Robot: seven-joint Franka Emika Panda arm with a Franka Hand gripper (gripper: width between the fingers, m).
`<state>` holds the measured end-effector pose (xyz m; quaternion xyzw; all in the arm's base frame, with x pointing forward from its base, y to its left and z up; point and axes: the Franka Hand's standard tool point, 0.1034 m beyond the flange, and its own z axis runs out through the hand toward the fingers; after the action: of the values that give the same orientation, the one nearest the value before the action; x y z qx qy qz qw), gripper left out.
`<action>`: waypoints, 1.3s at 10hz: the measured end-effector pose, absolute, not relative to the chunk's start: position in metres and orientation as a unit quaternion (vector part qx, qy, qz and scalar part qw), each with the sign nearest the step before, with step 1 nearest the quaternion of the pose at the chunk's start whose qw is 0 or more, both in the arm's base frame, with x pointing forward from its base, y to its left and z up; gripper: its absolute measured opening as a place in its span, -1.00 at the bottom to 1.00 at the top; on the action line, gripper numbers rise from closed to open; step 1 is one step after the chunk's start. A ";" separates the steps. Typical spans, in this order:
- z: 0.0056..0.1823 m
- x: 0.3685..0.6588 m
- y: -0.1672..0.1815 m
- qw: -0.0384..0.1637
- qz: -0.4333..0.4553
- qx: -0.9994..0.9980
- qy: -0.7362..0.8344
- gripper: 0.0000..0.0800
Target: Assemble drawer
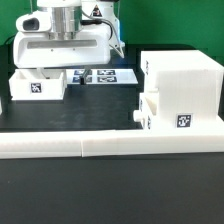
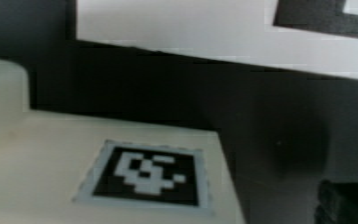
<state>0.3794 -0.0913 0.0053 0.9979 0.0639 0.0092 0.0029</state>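
The tall white drawer casing stands at the exterior view's right. One small tray with a tag sits partly in its lower opening. A second open-top tray with a tag stands at the exterior view's left. My gripper hangs low just right of this left tray, a dark fingertip showing beside the tray. In the wrist view a white tagged face of the tray fills the near field, very close and blurred. One dark finger shows far out at the edge, so the jaws stand wide apart and hold nothing.
The marker board lies flat behind, between the left tray and the casing, and it also shows in the wrist view. Long low white border bars run along the front of the black table.
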 end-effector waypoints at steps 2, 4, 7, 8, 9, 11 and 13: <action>0.005 0.380 -0.090 0.003 0.009 0.998 0.065 0.26; 0.005 0.380 -0.090 0.003 0.009 0.998 0.065 -0.09; 0.005 0.380 -0.090 0.003 0.009 0.998 0.066 -0.82; 0.005 0.380 -0.090 0.003 0.009 0.998 0.066 -0.89; 0.005 0.380 -0.090 0.003 0.009 0.998 0.066 -0.89; 0.007 0.382 -0.086 0.001 0.008 0.998 0.068 -0.89; 0.016 0.395 -0.068 0.001 0.016 0.996 0.090 -0.89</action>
<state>0.3955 -0.0678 0.0162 0.9958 0.0898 0.0156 0.0014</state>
